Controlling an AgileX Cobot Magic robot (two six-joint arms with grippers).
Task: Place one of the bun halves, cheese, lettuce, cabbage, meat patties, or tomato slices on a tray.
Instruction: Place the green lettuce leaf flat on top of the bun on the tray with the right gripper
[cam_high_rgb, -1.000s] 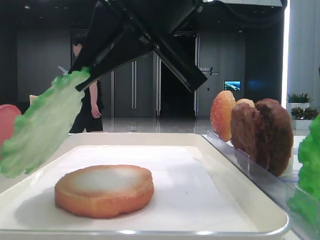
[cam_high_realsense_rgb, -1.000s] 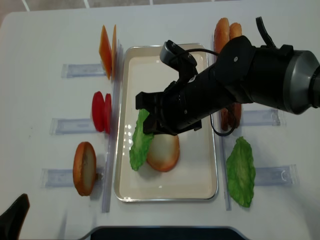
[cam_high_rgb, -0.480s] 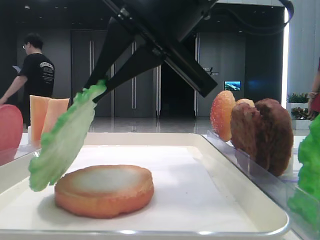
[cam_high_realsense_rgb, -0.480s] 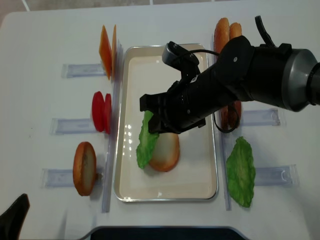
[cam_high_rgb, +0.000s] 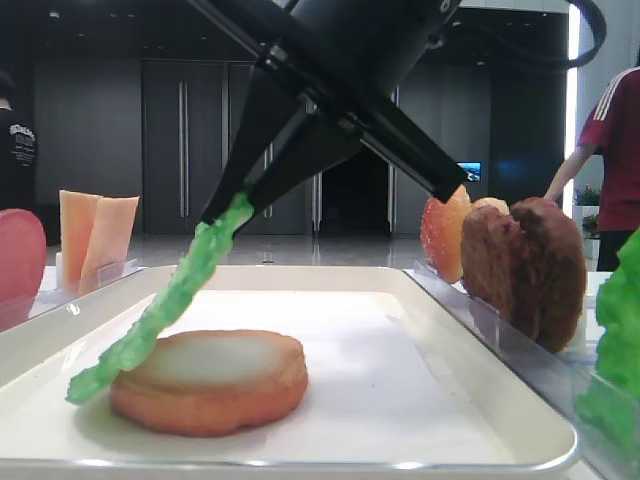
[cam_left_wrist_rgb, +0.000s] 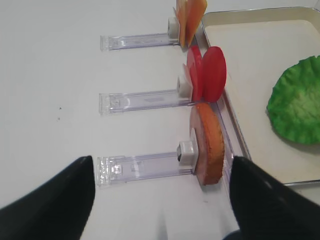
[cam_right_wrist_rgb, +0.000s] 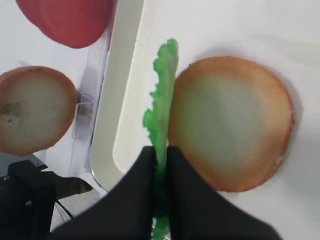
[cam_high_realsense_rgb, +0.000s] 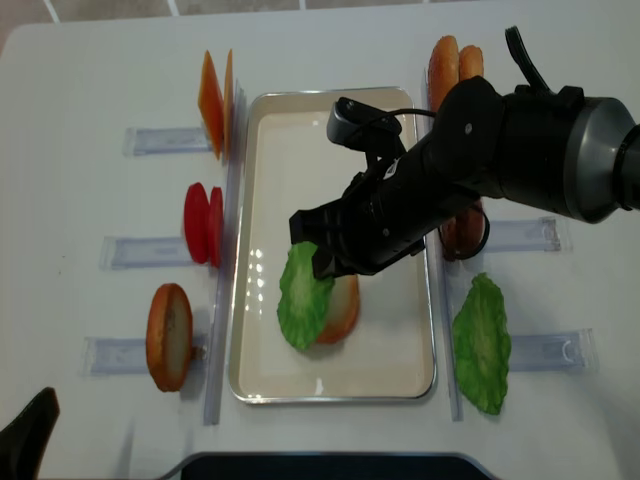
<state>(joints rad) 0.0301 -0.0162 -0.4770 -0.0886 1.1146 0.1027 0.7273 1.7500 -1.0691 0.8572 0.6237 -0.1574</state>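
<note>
Right hand (cam_right_wrist_rgb: 160, 155): clamped on the top edge of the lettuce (cam_high_realsense_rgb: 305, 295), above the tray (cam_high_realsense_rgb: 400, 375).
Lettuce: hangs slanted, its lower part resting on the left side of the flat bun half (cam_high_rgb: 215, 385) lying in the tray.
Left hand (cam_left_wrist_rgb: 160, 200): low over the white table (cam_left_wrist_rgb: 55, 90), fingers spread apart, holding nothing.
Racks: tomato slices (cam_high_realsense_rgb: 203, 224), cheese (cam_high_realsense_rgb: 214, 90), another bun half (cam_high_realsense_rgb: 169, 336) left of the tray; meat patties (cam_high_rgb: 525, 268) right.
Writing: none readable.

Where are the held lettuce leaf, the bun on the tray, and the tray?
lettuce leaf (cam_high_realsense_rgb: 303, 297), overhead view, leaf middle
bun (cam_high_rgb: 215, 375), low side view, pale top face
tray (cam_high_realsense_rgb: 256, 200), overhead view, left rim
</note>
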